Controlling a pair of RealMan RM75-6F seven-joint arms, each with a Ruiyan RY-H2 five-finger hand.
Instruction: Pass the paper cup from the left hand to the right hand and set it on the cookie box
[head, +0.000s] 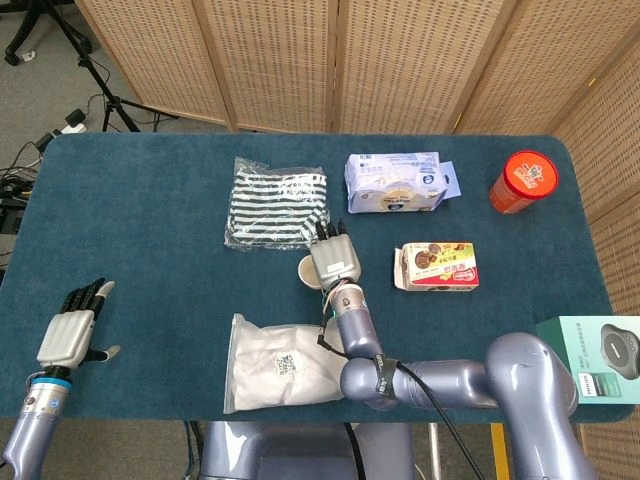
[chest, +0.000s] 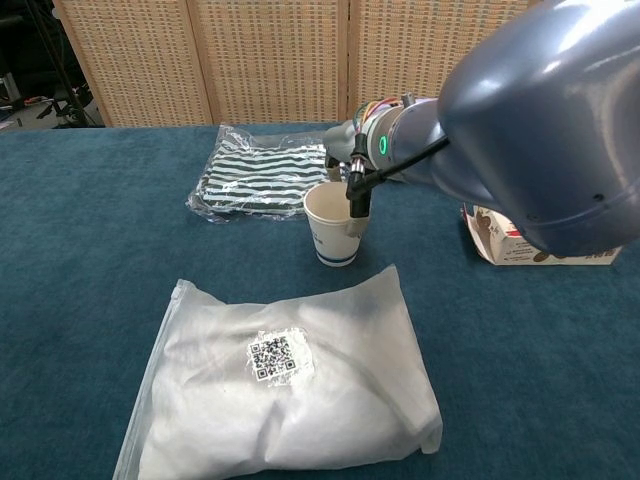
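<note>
Scanning from left to right across the teal worktop (head: 150, 230): left robot hand (head: 68, 332) sits near the front-left corner, fingers spread apart and straight, holding nothing, well apart from everything else. Striped fabric in a clear bag (head: 278, 202) lies flat toward the back, left of centre. White plastic pouch (head: 283, 362) with a QR label lies at the front edge, just ahead of the paper cup. Paper cup (chest: 333, 224) stands upright on the worktop near the centre, between the striped bag and the pouch; white with a blue band near the base, mouth facing up. Right robot hand (head: 335, 262) is at the cup's right side; the chest view shows dark fingers (chest: 357, 198) reaching over the rim and down against the cup wall. Whether the cup is firmly gripped cannot be told from either view. Blue-and-white pack (head: 395, 184) lies behind the cup, toward the back. Cookie box (head: 439, 266) lies flat to the right of the cup, near but apart from it, nothing on top. Red canister (head: 523, 181) stands at the back right. Teal carton (head: 592, 356) sits at the front-right edge.
</note>
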